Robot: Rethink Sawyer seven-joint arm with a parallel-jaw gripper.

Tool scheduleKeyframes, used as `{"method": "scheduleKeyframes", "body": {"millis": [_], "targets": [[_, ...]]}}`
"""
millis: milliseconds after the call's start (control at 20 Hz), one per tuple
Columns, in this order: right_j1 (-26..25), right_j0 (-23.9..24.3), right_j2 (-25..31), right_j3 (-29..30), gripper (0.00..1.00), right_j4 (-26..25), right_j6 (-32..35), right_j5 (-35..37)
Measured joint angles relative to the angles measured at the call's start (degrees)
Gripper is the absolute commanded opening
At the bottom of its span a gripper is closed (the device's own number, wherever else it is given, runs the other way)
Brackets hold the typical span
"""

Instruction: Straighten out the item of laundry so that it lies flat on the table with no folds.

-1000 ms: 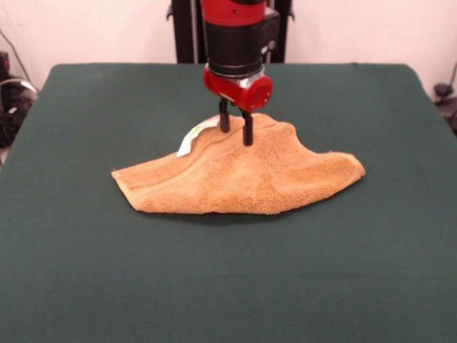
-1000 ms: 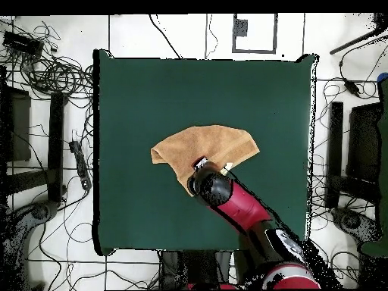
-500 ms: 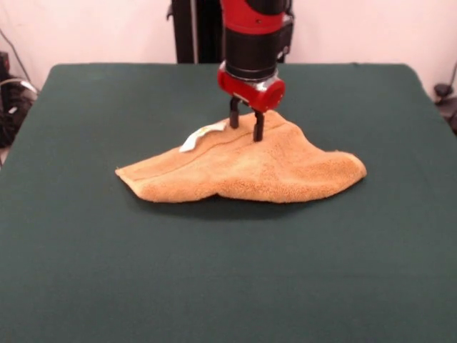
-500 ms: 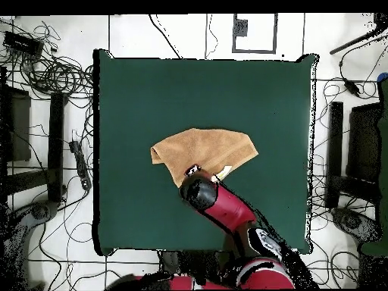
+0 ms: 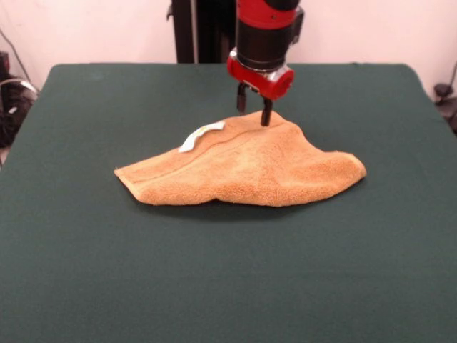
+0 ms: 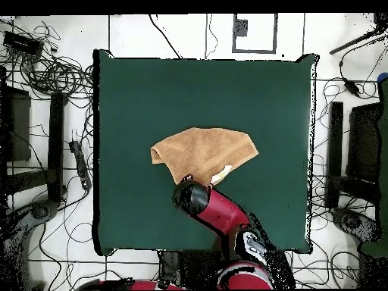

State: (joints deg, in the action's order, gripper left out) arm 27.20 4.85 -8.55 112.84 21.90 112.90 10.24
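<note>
The orange-tan towel (image 5: 246,170) lies crumpled in a rough fan shape at the middle of the dark green table (image 5: 228,271), humped along its far side, with its front edge folded under. Its white tag (image 5: 201,135) sticks out at the far left. My gripper (image 5: 253,108) hangs just above the towel's far peak, jaws open and empty, one fingertip (image 5: 266,118) at the cloth's top. In the overhead view the towel (image 6: 203,150) shows above the arm's wrist (image 6: 191,197), which hides the fingers.
The green cloth (image 6: 151,91) spreads wide on all sides of the towel. Cables and black stands (image 6: 57,136) lie on the floor round the table. The robot's dark pedestal (image 5: 196,32) stands behind the far edge.
The gripper has moved right and toward the table's far side, sinking slightly. The towel's hump has kept about the same height; its spot is unchanged.
</note>
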Motion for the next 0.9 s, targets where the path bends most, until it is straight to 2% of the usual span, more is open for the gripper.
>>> {"method": "scheduleKeyframes", "body": {"millis": [700,900], "targets": [[-2.27,6.45,0.87,-0.01,1.0,0.01,0.0,-1.19],[-2.23,6.96,1.19,0.0,1.0,0.0,0.0,-1.16]]}}
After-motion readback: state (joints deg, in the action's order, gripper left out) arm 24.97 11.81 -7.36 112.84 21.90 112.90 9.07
